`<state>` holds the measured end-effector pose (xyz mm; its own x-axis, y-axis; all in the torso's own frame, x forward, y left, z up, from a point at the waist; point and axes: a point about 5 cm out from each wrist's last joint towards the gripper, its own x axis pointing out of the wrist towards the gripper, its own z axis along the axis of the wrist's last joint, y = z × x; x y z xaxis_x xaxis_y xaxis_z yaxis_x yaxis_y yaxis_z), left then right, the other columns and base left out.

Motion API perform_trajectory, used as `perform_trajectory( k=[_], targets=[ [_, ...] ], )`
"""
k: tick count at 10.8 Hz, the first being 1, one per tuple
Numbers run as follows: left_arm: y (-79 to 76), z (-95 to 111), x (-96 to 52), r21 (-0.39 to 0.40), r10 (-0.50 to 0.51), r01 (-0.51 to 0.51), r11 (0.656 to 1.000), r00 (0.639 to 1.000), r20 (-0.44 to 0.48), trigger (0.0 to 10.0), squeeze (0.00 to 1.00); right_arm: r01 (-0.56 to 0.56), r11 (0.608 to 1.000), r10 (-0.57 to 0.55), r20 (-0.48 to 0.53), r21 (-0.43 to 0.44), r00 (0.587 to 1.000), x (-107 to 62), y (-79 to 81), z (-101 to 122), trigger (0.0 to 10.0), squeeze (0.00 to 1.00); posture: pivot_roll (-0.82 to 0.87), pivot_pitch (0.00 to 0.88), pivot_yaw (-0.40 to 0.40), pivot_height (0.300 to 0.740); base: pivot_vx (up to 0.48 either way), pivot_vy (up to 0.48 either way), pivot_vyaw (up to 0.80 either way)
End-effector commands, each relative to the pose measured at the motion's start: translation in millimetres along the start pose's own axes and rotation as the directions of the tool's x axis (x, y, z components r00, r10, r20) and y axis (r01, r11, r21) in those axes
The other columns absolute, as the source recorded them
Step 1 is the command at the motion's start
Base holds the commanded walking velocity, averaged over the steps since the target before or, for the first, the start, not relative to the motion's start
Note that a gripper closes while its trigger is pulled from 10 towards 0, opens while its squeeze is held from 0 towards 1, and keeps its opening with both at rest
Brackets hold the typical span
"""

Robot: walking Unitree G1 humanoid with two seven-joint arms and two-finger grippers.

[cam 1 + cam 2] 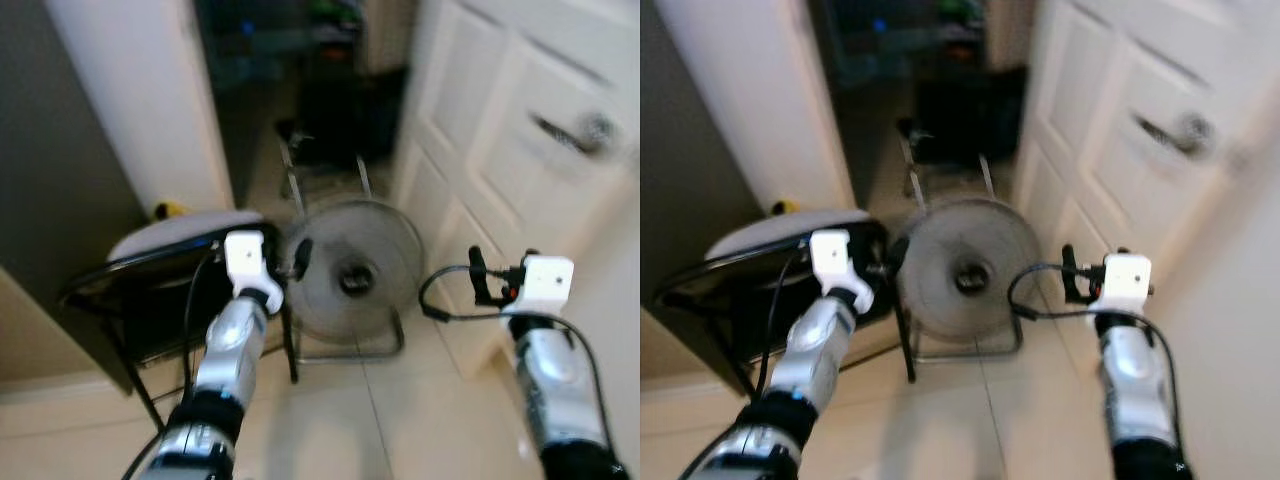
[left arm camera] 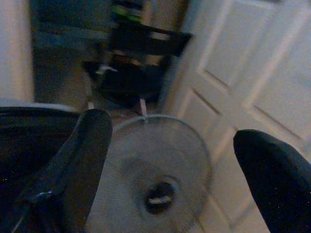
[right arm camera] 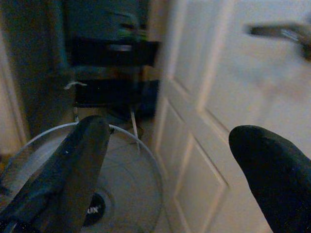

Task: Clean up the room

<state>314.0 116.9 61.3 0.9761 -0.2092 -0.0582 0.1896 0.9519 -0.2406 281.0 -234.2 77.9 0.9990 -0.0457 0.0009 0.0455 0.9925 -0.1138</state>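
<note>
left gripper (image 2: pixel 170 160): raised in front of the robot, fingers spread wide with nothing between them, aimed at the fan.
right gripper (image 3: pixel 165 165): raised on the robot's right, close to the door, fingers parted and empty.
black chair (image 1: pixel 150 290): on the robot's left, just beside the fan, something pale and rounded lying on its seat; too blurred to name.
floor fan (image 1: pixel 350 270): stands on the tiled floor between the chair and the white door (image 1: pixel 530 150), ahead of both grippers and apart from them.
fan facing: round grille (image 1: pixel 960 270) turned toward the robot and tilted a little upward; its axis runs from the dark hub back toward the doorway.
fan handling (judgement): probably moderately heavy, with a stiff metal stand and a thin wire grille that would flex and slip. the tubular stand (image 1: pixel 350 350), or the rim where it meets the stand, looks the safer hold.
beyond: a dim doorway with another black chair on thin metal legs.
</note>
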Motion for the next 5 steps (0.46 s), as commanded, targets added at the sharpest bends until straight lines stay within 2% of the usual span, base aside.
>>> perform_trajectory(
  k=[1, 3, 4, 5],
  targets=[
    [9.5, -8, -9.1, 0.025, 0.064, -0.063, 0.998, 0.998, -0.024, 10.0, 0.00, -0.040, 0.999, 0.041, -0.017, 0.001, 0.999, 1.6, 3.8, 0, 10.0, 0.00, -0.12, 0.000, -0.069, 0.740, 0.000, 0.000, 0.00],
    [12.8, -20, -24.5, 0.125, 0.089, -0.080, 0.989, 0.993, -0.073, 10.0, 0.00, -0.050, 0.999, 0.050, -0.027, 0.001, 0.998, 6.3, 2.8, 1, 10.0, 0.00, -0.10, 0.000, -0.086, 0.740, 0.000, 0.000, 0.00],
    [16.1, -17, -29.7, 0.146, 0.086, -0.077, 0.986, 0.995, -0.058, 10.0, 0.00, -0.048, 0.999, 0.049, -0.029, 0.010, 0.998, 5.2, 4.2, 0, 10.0, 0.00, -0.09, 0.000, -0.080, 0.740, 0.000, 0.000, 0.00],
    [12.6, -11, -29.4, 0.129, 0.042, -0.037, 0.991, 0.998, -0.038, 10.0, 0.00, -0.039, 0.999, 0.040, -0.032, 0.017, 0.999, 4.5, 4.2, -1, 10.0, 0.00, -0.09, 0.000, -0.076, 0.740, 0.000, 0.000, 0.00]
  ],
)
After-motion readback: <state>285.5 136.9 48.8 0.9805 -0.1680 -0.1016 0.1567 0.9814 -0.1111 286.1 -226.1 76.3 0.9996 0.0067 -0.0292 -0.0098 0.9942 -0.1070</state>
